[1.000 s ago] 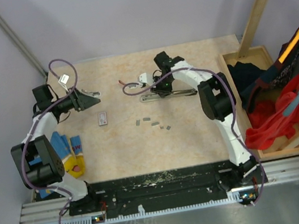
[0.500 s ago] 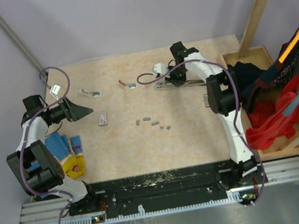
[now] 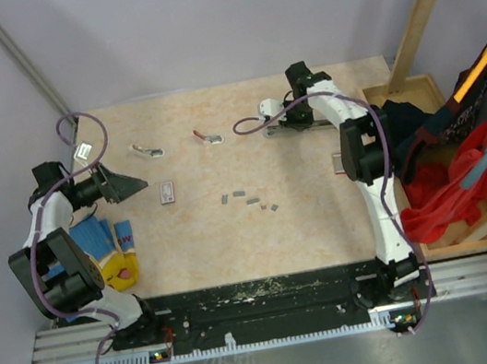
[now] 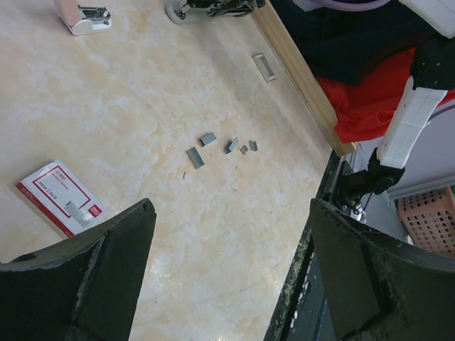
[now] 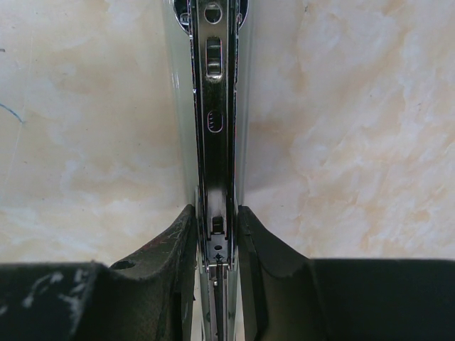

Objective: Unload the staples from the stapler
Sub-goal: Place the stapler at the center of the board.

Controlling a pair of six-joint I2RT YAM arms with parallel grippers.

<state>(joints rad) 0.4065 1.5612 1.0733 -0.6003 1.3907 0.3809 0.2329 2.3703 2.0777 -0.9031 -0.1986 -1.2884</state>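
the right tool (image 5: 215,222) stays clamped on the stapler (image 5: 215,85), pinching its bare metal channel, and in the last second has drawn it a little to the right. the left tool (image 4: 230,213), wide open and empty, has pulled back to the left edge. the staples (image 3: 252,199) lie loose near the middle, well apart from both, so the unloading looks done.

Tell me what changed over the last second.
The right gripper, shut on the stapler, dragged it a little to the right. The left gripper, open, drew back leftward, uncovering a small silver piece. The staples and the tag stayed put.
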